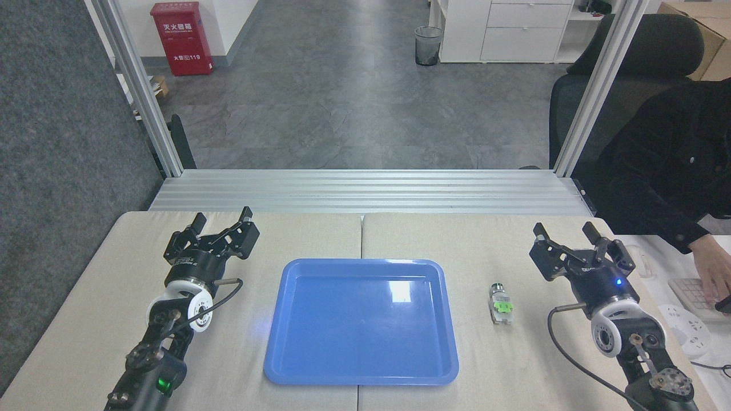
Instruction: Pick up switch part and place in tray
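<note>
The glossy blue tray (362,321) lies flat in the middle of the table with nothing in it. The switch part (500,304) lies on the tabletop just right of the tray, dark metal end pointing away, green piece in the middle, whitish base toward me. My right gripper (566,231) hovers open to the right of and slightly beyond the part, nothing between its fingers. On the far side of the tray, at the left, my left gripper (223,218) is open and holds nothing.
A person in a dark sleeve (662,188) sits at the right, one hand (711,274) on a keyboard (694,297) beside the table. An aluminium rail platform (365,191) borders the table's far edge. A seam (361,237) splits the beige tabletop.
</note>
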Motion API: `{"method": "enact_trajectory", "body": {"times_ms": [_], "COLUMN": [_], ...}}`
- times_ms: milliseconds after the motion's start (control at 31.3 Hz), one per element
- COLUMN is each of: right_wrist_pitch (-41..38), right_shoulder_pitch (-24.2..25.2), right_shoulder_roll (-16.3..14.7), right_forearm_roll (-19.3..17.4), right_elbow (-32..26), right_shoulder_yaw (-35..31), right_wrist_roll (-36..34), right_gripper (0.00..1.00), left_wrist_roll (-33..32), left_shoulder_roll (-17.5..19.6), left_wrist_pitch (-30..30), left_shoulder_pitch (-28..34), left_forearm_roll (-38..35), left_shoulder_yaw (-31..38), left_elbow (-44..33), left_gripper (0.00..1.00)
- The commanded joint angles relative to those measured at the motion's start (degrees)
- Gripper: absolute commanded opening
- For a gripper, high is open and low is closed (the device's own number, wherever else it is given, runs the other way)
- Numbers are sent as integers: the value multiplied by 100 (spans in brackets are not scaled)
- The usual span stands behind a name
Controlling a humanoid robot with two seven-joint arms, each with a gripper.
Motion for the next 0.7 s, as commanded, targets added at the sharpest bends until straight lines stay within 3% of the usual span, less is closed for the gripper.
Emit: {"method": "enact_trajectory", "body": {"times_ms": [0, 670], "right_wrist_pitch": [1, 19], "right_shoulder_pitch": [16, 104], "right_shoulder_roll": [-6, 20], "right_forearm_roll": [5, 5], "right_elbow": [-8, -17], "right_shoulder_yaw": [22, -5], "right_wrist_roll": [3, 3], "right_gripper": [100, 100], "left_wrist_roll": [4, 4], "left_shoulder_roll": [0, 0], "left_wrist_pitch": [-1, -1], "left_shoulder_pitch": [1, 1], "left_forearm_roll": [0, 0], "left_shoulder_yaw": [2, 2], "left_elbow": [0, 0], "left_gripper": [100, 100]}}
